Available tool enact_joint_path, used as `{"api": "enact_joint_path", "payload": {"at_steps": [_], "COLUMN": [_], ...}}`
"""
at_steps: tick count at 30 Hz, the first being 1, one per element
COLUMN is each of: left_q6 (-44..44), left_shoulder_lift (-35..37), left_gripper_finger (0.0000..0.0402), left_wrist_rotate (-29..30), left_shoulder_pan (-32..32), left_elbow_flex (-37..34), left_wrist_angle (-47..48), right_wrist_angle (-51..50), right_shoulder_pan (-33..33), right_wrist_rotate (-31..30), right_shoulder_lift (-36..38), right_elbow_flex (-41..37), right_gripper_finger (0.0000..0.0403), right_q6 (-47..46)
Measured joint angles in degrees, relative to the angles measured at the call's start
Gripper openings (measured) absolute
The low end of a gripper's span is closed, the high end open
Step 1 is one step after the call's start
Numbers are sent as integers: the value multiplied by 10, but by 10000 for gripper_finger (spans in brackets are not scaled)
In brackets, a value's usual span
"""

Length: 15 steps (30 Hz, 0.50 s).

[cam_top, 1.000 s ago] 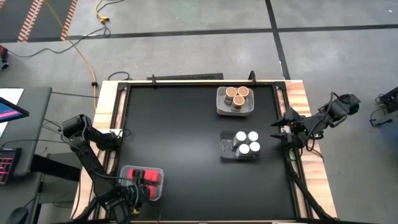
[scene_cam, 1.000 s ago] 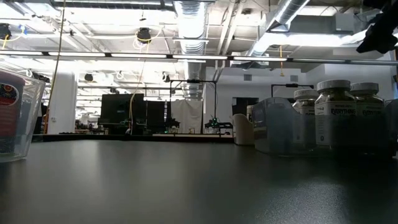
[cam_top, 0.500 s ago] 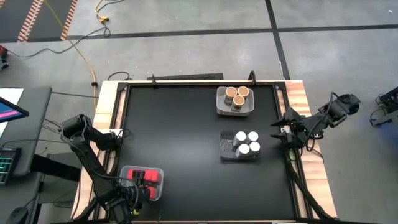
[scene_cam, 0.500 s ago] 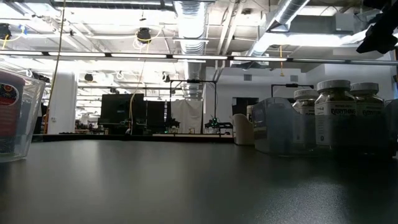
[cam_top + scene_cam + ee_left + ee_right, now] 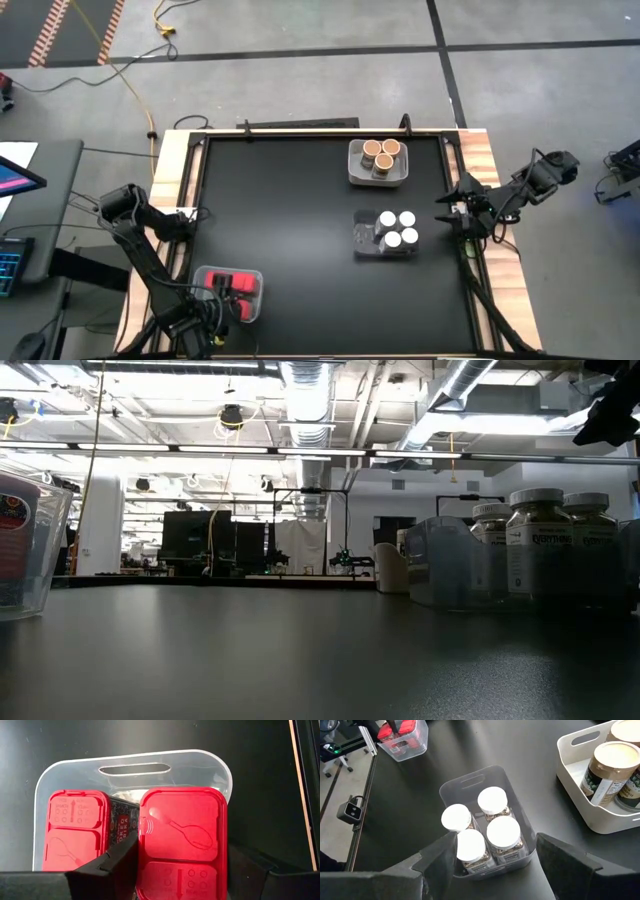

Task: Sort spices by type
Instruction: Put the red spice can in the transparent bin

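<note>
In the left wrist view, two red-lidded spice boxes stand in a clear bin [image 5: 165, 757] at the table's near left. My left gripper [image 5: 182, 870] hangs over the bin from above, open. Its fingers stand on either side of the right-hand red box [image 5: 182, 832]. The other red box [image 5: 75, 835] stands beside it. Several white-lidded jars [image 5: 397, 229] stand in a clear bin [image 5: 470, 782] right of centre. Three cork-topped jars [image 5: 380, 153] stand in a white tray [image 5: 355, 170] at the far edge. My right gripper [image 5: 450, 211] waits open at the table's right edge, with nothing between its fingers. My left gripper has one finger [image 5: 117, 862] close against the red box's side [image 5: 142, 845]; whether it touches, I cannot tell. No clear gap shows between the other finger [image 5: 250, 870] and the box. The box stands in the bin, lid up.
The black tabletop [image 5: 280, 220] between the three bins is bare. A raised wooden frame [image 5: 175, 170] runs round the table. The low view shows the red-box bin [image 5: 25, 540] at the left and the jar bin [image 5: 450, 565] at the right.
</note>
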<state>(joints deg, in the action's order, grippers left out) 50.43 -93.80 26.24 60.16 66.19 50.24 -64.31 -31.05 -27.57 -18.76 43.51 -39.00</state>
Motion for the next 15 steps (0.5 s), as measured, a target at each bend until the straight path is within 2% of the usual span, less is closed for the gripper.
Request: {"api": "enact_joint_path", "payload": {"at_steps": [8, 15], "left_q6": [11, 11], "left_shoulder_lift": [0, 0], "left_gripper_finger": [236, 258], "left_wrist_rotate": [0, 2], "left_shoulder_pan": [0, 0], "left_elbow_flex": [0, 0], "left_wrist_angle": [2, 15], "right_wrist_angle": [0, 0], "right_shoulder_pan": [0, 0], "right_wrist_rotate": [0, 0], "right_shoulder_lift": [0, 0], "right_elbow_flex": [0, 0], "right_gripper_finger": [295, 295], "right_q6": [0, 4]}}
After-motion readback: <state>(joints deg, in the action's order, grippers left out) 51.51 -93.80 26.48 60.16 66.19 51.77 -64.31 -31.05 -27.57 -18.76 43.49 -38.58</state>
